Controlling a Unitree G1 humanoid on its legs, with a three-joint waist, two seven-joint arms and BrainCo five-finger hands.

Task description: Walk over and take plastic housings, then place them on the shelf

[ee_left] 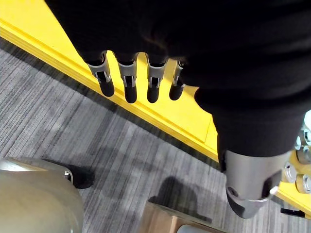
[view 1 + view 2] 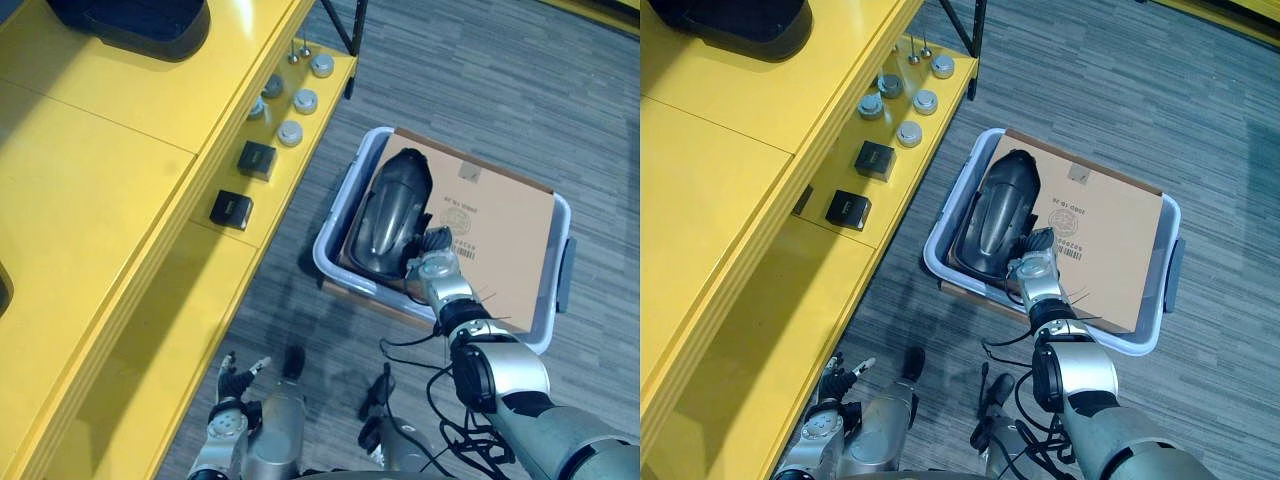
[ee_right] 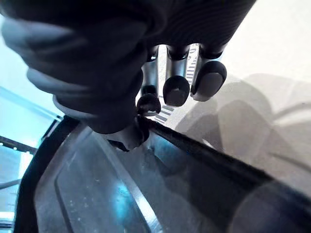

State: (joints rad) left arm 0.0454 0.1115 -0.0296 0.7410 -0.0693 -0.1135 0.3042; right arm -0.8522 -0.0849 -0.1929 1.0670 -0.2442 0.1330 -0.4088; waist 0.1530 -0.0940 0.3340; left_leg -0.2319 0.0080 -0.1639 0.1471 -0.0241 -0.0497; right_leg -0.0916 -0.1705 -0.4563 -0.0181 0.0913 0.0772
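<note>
Yellow shelf [image 2: 100, 200] with 2 black boxes [image 2: 257, 159]; pale bin [image 2: 338, 205] on grey floor [image 2: 480, 80]

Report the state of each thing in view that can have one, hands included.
plastic housing: lying in the bin on the cardboard.
right hand: shut on the plastic housing's rim, thumb on one side and fingers on the other.
left hand: open, fingers relaxed, holding nothing.
bin: on the floor, no lid.
dark object: resting on top of the shelf.

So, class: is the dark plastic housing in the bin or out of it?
In. The plastic housing lies on the cardboard inside the pale bin; the right hand pinches its rim.
</note>
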